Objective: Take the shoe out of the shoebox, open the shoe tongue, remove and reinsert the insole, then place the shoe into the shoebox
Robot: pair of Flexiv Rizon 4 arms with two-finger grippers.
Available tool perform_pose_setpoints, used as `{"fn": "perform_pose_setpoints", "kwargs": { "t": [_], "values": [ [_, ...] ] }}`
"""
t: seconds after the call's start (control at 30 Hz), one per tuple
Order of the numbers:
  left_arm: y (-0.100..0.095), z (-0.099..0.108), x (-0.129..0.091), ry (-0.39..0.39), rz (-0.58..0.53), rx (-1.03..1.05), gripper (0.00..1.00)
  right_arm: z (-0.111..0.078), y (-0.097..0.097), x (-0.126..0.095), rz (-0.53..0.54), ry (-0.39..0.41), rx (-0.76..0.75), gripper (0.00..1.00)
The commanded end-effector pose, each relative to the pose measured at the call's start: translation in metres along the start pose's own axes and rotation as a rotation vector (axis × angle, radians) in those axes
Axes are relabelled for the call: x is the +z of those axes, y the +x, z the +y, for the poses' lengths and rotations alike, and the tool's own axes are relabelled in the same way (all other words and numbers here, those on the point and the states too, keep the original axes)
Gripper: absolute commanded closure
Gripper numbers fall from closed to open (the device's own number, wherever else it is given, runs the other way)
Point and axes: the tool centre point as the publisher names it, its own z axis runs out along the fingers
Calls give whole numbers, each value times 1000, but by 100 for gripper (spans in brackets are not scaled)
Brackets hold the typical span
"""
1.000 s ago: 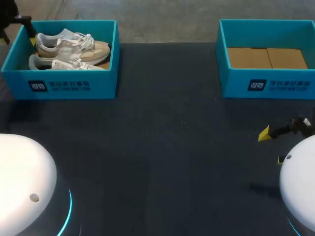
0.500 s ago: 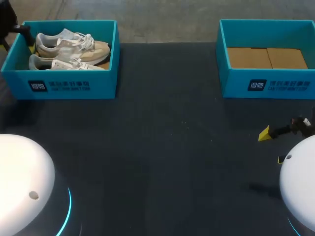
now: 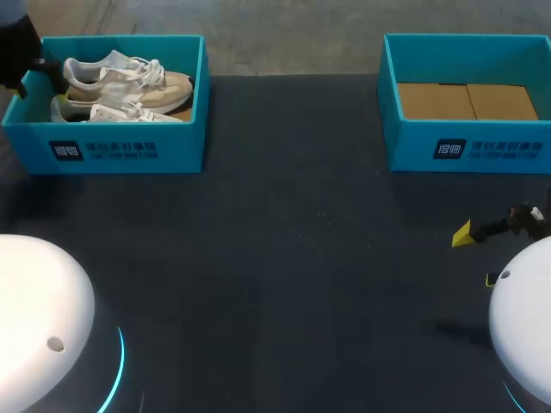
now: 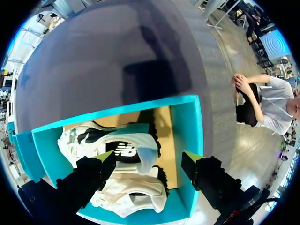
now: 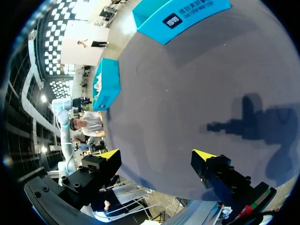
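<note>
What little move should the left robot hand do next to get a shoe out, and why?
Probably lower the left gripper and close on the heel of the white sneaker with the black side patch. Its fingers are open above that heel, gripping nothing, and the sneaker lies in the teal cardboard shoebox.
</note>
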Motion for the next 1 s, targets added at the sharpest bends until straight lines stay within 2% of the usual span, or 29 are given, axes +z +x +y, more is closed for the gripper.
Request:
{"fn": "perform_pose_setpoints", "kwargs": {
  "t": [0.03, 0.17, 0.27, 0.4, 0.67, 1.0],
  "values": [
    [2, 5, 9, 16, 12, 9, 8, -11, 0, -7, -1, -16, 1, 0],
    [4, 5, 18, 26, 25, 16, 8, -11, 0, -7, -1, -16, 1, 0],
    [3, 6, 23, 29, 30, 18, 12, -11, 0, -7, -1, -16, 1, 0],
    [3, 9, 29, 34, 45, 15, 25, -11, 0, -7, -1, -16, 1, 0],
    [3, 10, 41, 59, 66, 22, 19, -11, 0, -7, -1, -16, 1, 0],
    [1, 14, 53, 78, 84, 24, 22, -11, 0, -7, -1, -16, 1, 0]
  ]
}}
